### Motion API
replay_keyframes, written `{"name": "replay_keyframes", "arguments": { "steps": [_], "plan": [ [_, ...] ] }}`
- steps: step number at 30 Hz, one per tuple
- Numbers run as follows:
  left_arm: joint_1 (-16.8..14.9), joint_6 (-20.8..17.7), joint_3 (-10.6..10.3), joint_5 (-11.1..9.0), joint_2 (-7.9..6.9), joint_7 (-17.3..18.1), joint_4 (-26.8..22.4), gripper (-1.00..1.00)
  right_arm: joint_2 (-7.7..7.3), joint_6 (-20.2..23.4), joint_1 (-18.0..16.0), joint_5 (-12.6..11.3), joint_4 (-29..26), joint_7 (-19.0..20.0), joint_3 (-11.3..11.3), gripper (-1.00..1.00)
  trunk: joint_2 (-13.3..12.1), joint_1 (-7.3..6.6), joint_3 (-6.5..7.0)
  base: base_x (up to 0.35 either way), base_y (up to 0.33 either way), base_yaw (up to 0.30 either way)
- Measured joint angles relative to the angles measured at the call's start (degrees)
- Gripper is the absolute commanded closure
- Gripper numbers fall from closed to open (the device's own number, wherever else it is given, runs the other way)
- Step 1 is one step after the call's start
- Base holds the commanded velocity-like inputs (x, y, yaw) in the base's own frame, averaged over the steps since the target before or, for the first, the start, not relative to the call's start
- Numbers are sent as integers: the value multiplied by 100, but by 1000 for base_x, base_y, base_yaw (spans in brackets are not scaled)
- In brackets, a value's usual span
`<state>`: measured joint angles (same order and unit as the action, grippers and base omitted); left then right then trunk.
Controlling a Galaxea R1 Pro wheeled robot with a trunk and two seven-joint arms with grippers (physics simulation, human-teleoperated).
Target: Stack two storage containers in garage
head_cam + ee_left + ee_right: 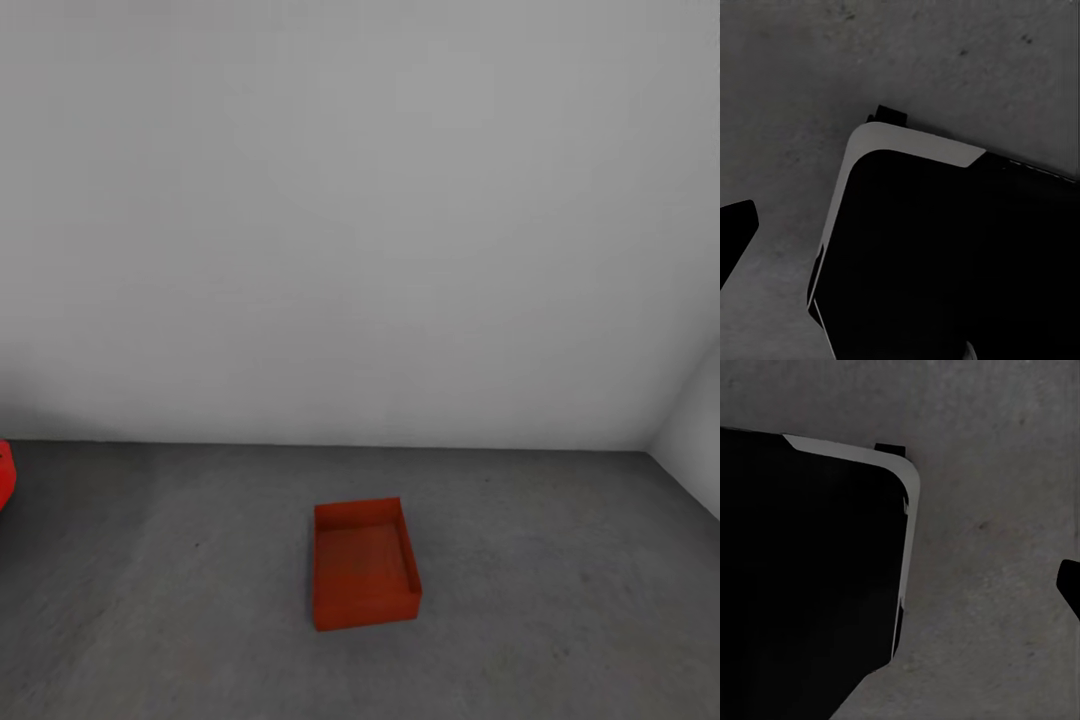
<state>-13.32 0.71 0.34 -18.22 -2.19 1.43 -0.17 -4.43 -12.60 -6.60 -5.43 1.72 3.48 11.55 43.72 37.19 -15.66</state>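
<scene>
storage container (365, 566) sits alone on grey concrete floor (180, 600), well short of white wall (360, 220). thin stiff walls, probably light, maybe slick; pinch long rim edge. grippers' state cannot tell; wrist views show dark robot base (945, 255).

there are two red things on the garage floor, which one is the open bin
The orange-red rectangular bin mid-floor, open-topped with low walls. The other red shape at the left edge is cut off.

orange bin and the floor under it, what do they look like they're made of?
Storage container: probably plastic, going by its thin low walls, uniform orange-red colour and matte, glare-free look; being a render, that is uncertain. Floor: looks like concrete, dark grey, rough and matte, with faint mottling and small specks.
</scene>
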Motion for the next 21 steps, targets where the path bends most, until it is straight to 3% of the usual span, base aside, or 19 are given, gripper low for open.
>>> {"name": "replay_keyframes", "arguments": {
  "steps": [21],
  "plan": [
    [0, 0, 0, -1, 32, 1, 4, -100, 32, -6, 0, -1, 3, -1, 5, -100, 0, 0, 195, 0, 0, 0]
  ]
}}
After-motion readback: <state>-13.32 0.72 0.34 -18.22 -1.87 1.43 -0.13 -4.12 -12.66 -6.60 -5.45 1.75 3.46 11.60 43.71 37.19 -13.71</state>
